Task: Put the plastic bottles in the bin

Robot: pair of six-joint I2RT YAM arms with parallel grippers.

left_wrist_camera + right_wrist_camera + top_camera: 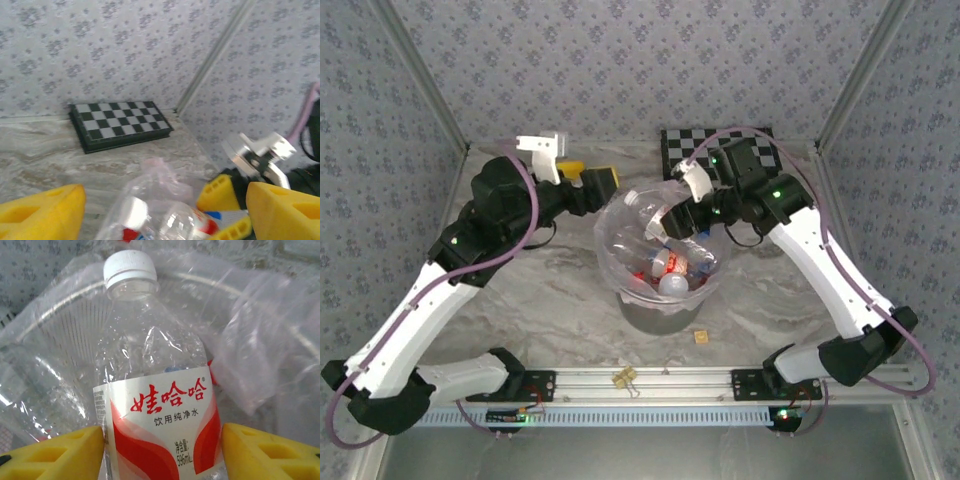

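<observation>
My right gripper (162,452) is part open around a clear plastic bottle (155,405) with a white cap and a red and white label, its yellow fingers at both sides of the label. From the top, this gripper (672,218) reaches for the bottle (642,215) in the round grey bin (655,318), which is lined with a clear pinkish bag. Several other bottles (670,272) lie inside the bin. My left gripper (588,176) hangs open just off the bin's far left rim. In the left wrist view its yellow fingers (40,212) frame the bag and a bottle (182,222).
A black-and-white chequered board (715,145) lies at the back right against the wall, also seen from the left wrist (120,125). A small tan block (700,337) sits in front of the bin. A clip (623,378) rests on the front rail. Patterned walls close in three sides.
</observation>
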